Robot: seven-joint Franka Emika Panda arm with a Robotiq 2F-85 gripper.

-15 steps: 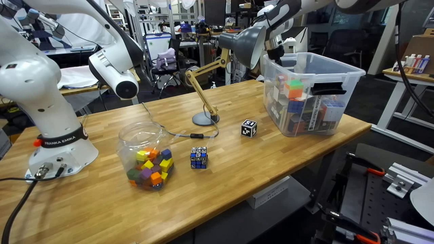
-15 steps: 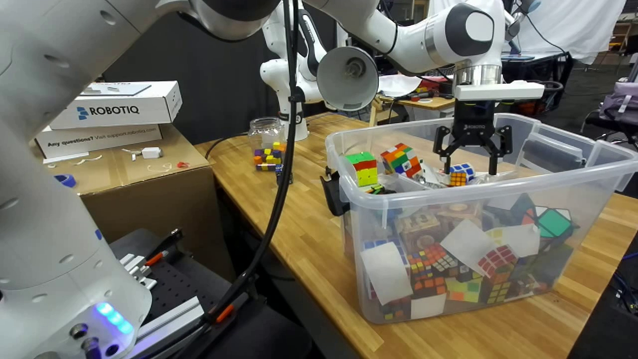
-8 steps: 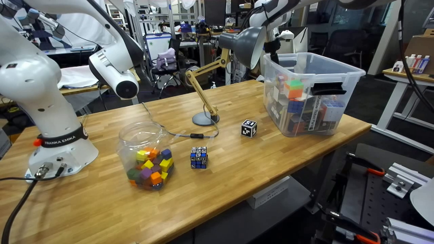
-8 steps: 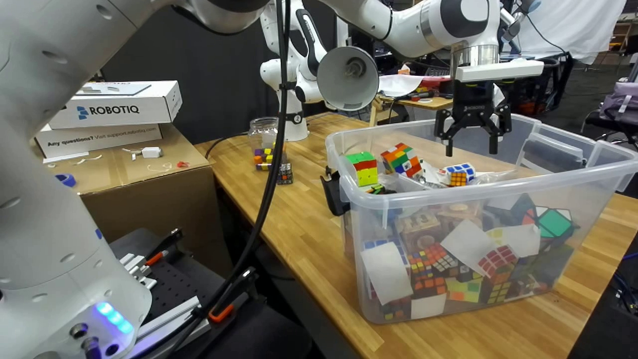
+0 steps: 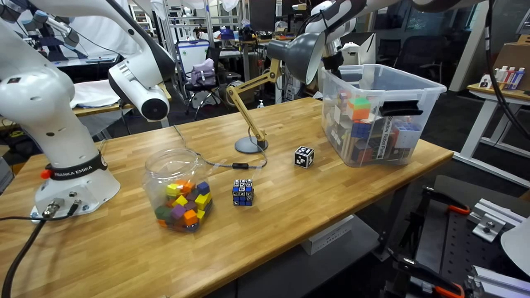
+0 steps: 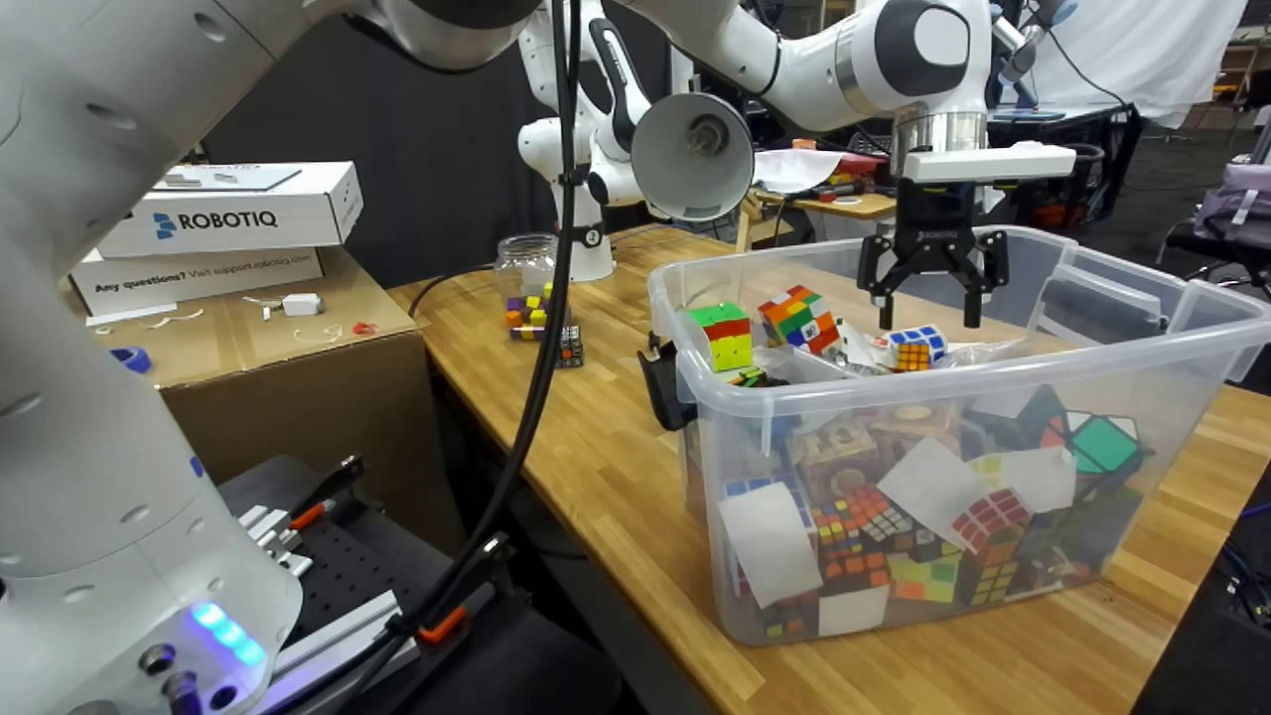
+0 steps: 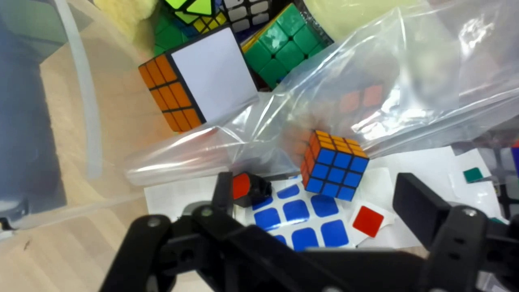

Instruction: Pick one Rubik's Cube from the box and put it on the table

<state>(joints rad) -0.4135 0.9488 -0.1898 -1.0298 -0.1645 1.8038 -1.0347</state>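
The clear plastic box (image 6: 1092,355) stands on the wooden table (image 6: 616,497) and holds several cubes, papers and bags; it also shows in an exterior view (image 5: 430,87). A small Rubik's Cube (image 7: 335,172) with blue, orange and yellow faces lies tilted in it, against a clear bag and above a white cube with blue squares; it shows in an exterior view (image 6: 914,357). No green face of it shows. My gripper (image 6: 928,316) is open and empty, inside the rim above this cube. In the wrist view the cube lies ahead of the fingertips (image 7: 320,198), between their lines.
The bag (image 7: 227,148), a white-and-orange cube (image 7: 213,75) and a green cube (image 7: 284,46) lie nearby in the box. On the table are a jar (image 5: 178,165), a dark blue cube (image 5: 242,193), a black-and-white cube (image 5: 304,157), a lamp (image 5: 296,56) and another arm (image 5: 78,124).
My gripper rose from close around the small cube, then came down a little and shifted slightly left in an exterior view. It stays open. The cubes have not visibly moved.
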